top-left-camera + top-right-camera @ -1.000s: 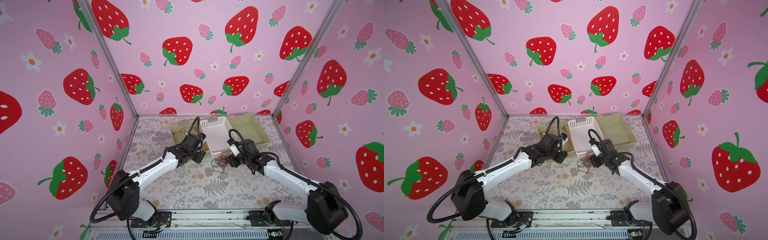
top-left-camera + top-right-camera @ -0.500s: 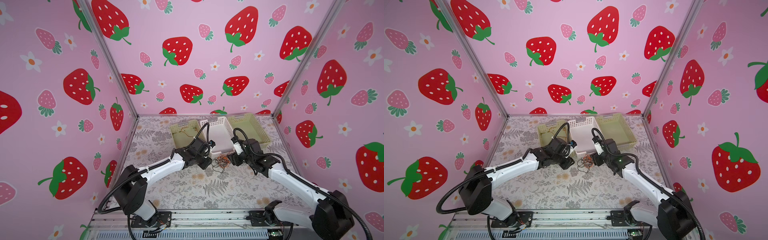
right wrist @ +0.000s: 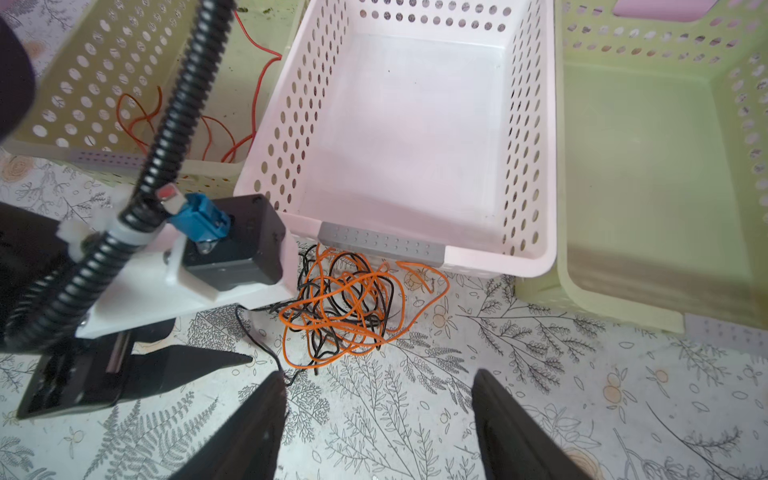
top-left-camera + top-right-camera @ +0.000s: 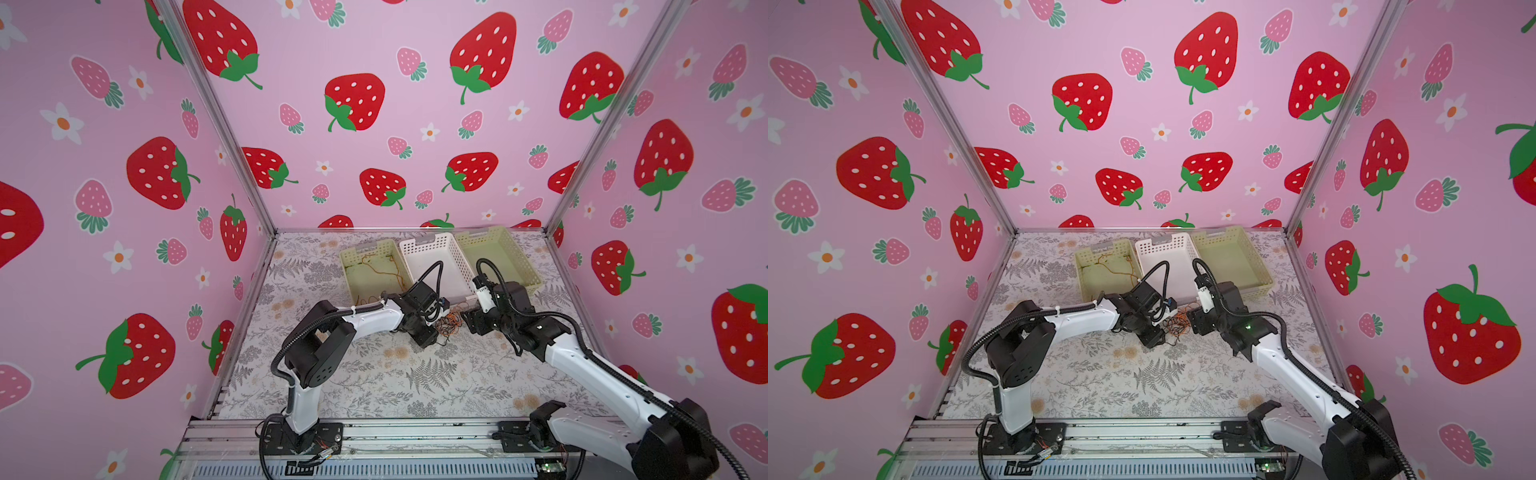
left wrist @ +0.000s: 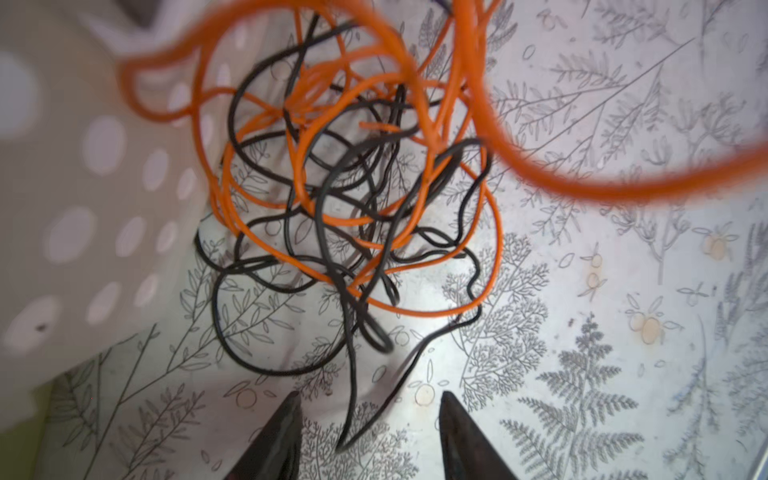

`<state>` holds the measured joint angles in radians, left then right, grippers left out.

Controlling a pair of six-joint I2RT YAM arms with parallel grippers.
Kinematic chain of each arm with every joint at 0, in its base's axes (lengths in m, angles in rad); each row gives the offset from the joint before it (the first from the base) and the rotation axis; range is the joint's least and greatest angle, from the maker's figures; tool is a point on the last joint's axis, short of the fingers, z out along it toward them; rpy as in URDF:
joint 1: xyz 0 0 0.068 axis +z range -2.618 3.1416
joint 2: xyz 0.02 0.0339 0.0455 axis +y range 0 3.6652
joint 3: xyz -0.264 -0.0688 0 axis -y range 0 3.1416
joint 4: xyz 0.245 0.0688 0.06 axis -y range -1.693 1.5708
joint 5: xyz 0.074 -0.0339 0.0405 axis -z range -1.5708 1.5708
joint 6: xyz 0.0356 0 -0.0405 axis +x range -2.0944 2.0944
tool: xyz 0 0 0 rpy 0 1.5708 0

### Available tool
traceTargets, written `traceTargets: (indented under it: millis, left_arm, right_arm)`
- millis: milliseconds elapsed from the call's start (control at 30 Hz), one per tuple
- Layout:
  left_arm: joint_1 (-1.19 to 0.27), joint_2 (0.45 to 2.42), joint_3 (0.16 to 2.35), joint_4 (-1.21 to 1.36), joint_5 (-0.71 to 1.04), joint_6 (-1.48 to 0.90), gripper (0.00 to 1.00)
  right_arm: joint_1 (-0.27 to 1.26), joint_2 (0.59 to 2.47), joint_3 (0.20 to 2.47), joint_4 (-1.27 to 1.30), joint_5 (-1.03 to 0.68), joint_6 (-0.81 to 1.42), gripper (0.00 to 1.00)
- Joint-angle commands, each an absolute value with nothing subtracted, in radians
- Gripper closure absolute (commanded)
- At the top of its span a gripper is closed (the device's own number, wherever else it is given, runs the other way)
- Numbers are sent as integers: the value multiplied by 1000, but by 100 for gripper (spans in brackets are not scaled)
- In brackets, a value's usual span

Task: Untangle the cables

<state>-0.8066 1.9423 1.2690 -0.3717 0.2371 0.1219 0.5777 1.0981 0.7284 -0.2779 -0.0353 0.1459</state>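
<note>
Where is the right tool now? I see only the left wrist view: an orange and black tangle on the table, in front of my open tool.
Observer: The right tool is open and holds nothing. It faces the tangle from the side opposite the left tool.
Operator: Thank you. Is any cable lying apart from the tangle?
Observer: Yes. A thin brownish-orange cable lies inside the pale green basket that stands at the left end of the row in both top views.
</note>
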Motion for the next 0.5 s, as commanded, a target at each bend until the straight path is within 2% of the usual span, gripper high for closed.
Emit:
traceTargets:
  millis: [0,100,133,200,333,467]
  left_arm:
    - [-800,1972,1342,-429,258,174,49]
    - [-791,2000,1372,-451,267,179,60]
    - [-789,2002,1374,-450,272,183,65]
    - [-788,1996,1370,-449,275,185,83]
    - [-787,1924,1298,-393,271,151,99]
    - [-791,1823,1215,-358,269,113,100]
  right_arm:
    - [574,1114,707,-297,-52,178,28]
    - [574,1147,700,-278,-72,181,30]
    - [573,1155,700,-276,-76,180,30]
    - [574,1171,694,-261,-92,171,31]
    - [574,1187,671,-224,-128,130,33]
    - [574,1187,636,-155,-152,111,29]
